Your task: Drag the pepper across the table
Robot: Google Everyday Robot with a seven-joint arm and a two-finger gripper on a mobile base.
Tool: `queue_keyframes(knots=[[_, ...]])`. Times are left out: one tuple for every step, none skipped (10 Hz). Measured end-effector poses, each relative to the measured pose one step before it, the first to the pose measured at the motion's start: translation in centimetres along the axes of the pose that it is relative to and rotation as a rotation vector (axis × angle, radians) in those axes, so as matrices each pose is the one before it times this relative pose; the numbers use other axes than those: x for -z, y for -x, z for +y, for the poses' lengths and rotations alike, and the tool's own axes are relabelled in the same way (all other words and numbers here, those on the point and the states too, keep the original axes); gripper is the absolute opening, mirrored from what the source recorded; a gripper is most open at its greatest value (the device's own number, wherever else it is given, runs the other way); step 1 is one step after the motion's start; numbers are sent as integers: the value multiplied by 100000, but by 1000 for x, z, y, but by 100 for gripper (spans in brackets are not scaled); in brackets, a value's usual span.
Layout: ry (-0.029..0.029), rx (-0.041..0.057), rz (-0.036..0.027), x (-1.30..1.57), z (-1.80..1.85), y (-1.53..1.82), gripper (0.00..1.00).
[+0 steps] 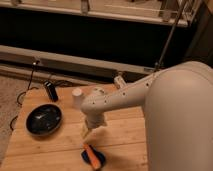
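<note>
Gripper (pixel 88 132) hovers just above small tapered orange pepper (pixel 90 154) on dark blue cloth pad (pixel 100 159), light bamboo plank table (pixel 45 146); grip state cannot be told.

table (pixel 125 131) — dark bowl (pixel 44 120) | white cup (pixel 77 97) | black can (pixel 51 91) | blue cloth (pixel 100 159), pepper (pixel 90 154) on it | hand (pixel 87 132) — over table, near cloth

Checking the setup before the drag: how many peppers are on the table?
1. The pepper lies on a blue cloth by the table edge nearest the camera, right next to the gripper. The arm may hide others.
</note>
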State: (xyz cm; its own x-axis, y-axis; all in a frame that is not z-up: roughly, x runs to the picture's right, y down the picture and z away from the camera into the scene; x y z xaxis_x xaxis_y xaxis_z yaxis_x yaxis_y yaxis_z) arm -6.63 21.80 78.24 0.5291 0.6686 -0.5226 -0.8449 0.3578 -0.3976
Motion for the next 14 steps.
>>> queue_keyframes(knots=[[9,4,2,-3,5,2,80],[31,-6,100,-50,-1,-36,80],[12,14,-15,4,9,7,80],[-1,-3,-2,3,-2,0,80],[2,4,-15,1,3,8,80],[5,5,-9,4,4,4,80],[-24,166,124,-31,48,-49,80],[-32,396,229,-76,124,-113,80],[298,4455,3412,-907,1988,-958,80],[874,4201,2394,-681,2047,-594,80],[384,2686,2065,-467,1228,-593,80],[1005,2979,2190,-443,1628,-531,80],[216,1689,1031,-162,940,-70,79],[-433,746,1403,-219,500,-233,74]])
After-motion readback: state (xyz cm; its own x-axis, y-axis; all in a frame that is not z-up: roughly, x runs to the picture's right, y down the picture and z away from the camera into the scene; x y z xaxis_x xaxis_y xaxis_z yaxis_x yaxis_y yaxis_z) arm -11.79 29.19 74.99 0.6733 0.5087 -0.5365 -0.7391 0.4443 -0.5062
